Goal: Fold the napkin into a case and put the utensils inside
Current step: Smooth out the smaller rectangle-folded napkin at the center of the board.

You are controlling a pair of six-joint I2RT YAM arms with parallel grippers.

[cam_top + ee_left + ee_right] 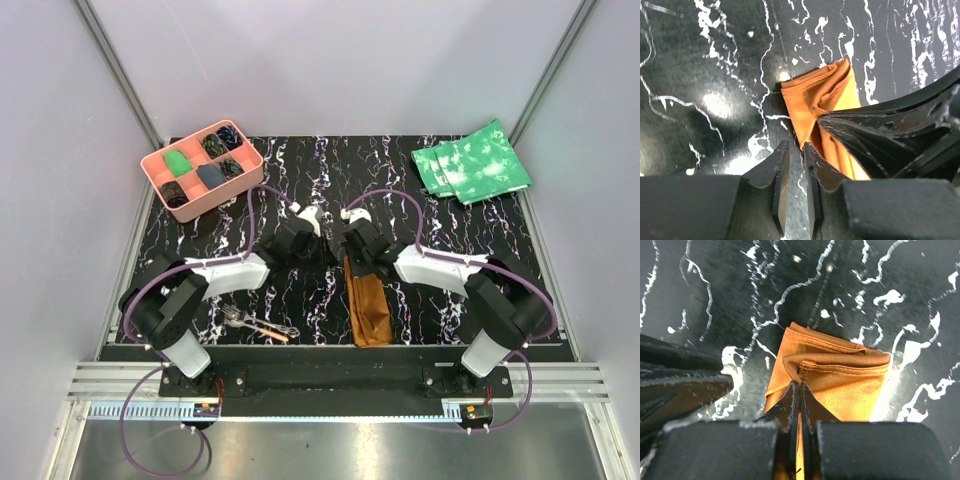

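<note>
The rust-brown napkin (368,305) lies folded into a narrow oblong case on the black marbled table, right of centre. My right gripper (798,385) is shut on a hemmed top layer of the napkin (840,375) at its far end, with cloth pinched between the fingers. My left gripper (796,146) hovers just left of that end of the napkin (815,92). Its jaws stand a narrow gap apart with only bare table between them. In the top view the right gripper is over the case's far end, with the left gripper (318,243) just left of it. The utensils (256,325) lie near the front left edge.
A pink compartment tray (152,172) holding small items stands at the back left. Green mottled cloths (470,160) lie at the back right. The left arm (215,275) and the right arm (440,270) stretch inward from the front corners.
</note>
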